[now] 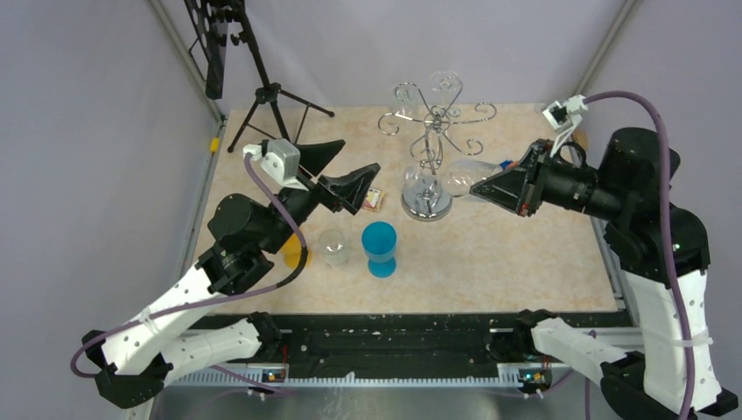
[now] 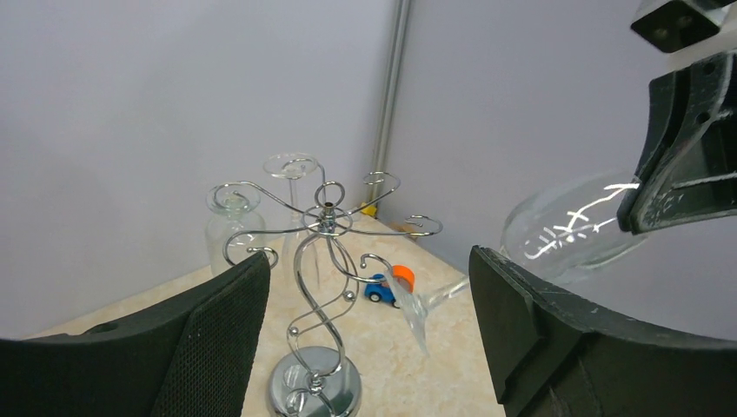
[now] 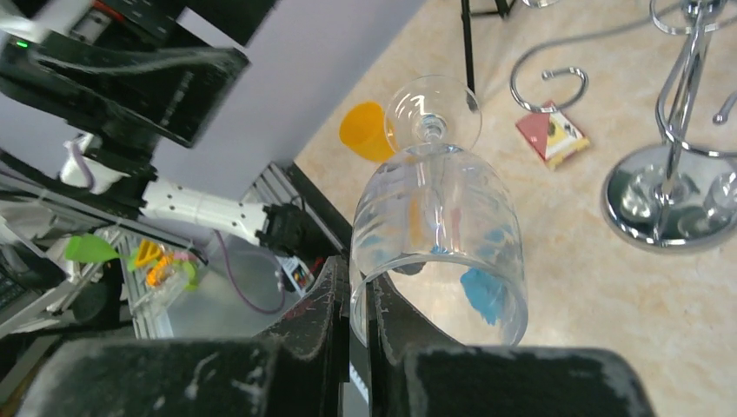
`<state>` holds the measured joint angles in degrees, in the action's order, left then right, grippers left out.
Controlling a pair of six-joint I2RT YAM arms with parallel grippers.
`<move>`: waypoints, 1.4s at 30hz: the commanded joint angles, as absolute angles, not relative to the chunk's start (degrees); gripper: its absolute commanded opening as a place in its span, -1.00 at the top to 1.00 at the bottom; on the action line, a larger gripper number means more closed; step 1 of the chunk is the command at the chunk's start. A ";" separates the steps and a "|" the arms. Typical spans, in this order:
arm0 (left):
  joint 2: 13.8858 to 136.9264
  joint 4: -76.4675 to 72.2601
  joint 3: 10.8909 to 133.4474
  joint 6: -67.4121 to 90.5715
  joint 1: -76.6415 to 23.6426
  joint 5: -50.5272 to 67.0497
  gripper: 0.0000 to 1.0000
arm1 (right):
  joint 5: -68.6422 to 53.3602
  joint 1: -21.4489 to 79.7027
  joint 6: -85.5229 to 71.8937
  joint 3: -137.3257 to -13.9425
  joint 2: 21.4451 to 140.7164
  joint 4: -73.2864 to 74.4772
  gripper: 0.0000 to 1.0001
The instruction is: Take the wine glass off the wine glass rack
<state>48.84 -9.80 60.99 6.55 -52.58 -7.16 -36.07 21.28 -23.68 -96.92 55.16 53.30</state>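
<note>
Right tool (image 3: pixel 358 294) clamped on the bowl rim of the wine glass (image 3: pixel 434 217), which lies sideways ahead of its tips, foot near the wine glass rack (image 3: pixel 643 187); left tool (image 1: pixel 360 155) gapes wide, empty.

You are working in a robotics lab test cell, not a home. Plain lilac wall panels (image 1: pixel 96 131) close in a small marble-patterned tabletop (image 1: pixel 525 262), with bare metal frame posts (image 2: pixel 393 95) at the corners. A black tripod (image 1: pixel 267 92) stands at the back. Both arms sit on a black rail (image 1: pixel 394 337), purple cables (image 1: pixel 663 166) hang loose, and electronics (image 3: pixel 113 78) clutter the space beyond the edge.
</note>
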 commanded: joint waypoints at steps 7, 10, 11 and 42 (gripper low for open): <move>48.40 -9.69 60.84 3.96 -52.58 -8.43 -0.75 | -31.73 21.71 -15.59 -93.56 58.71 65.16 1.00; 48.39 -9.49 60.91 3.79 -52.58 -8.59 -0.75 | -29.80 21.71 -14.80 -91.69 59.87 66.96 1.00; 48.38 -9.43 60.91 3.67 -52.62 -8.65 -0.75 | -29.42 21.72 -14.89 -90.88 60.16 67.04 1.00; 48.79 -4.95 62.05 0.98 -52.61 -16.38 -0.77 | 9.95 56.21 -28.15 -80.14 76.06 62.42 1.00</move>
<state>48.90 -4.60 60.95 2.07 -52.58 -13.78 5.30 53.95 -27.14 -80.23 75.29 65.23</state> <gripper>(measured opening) 0.883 0.049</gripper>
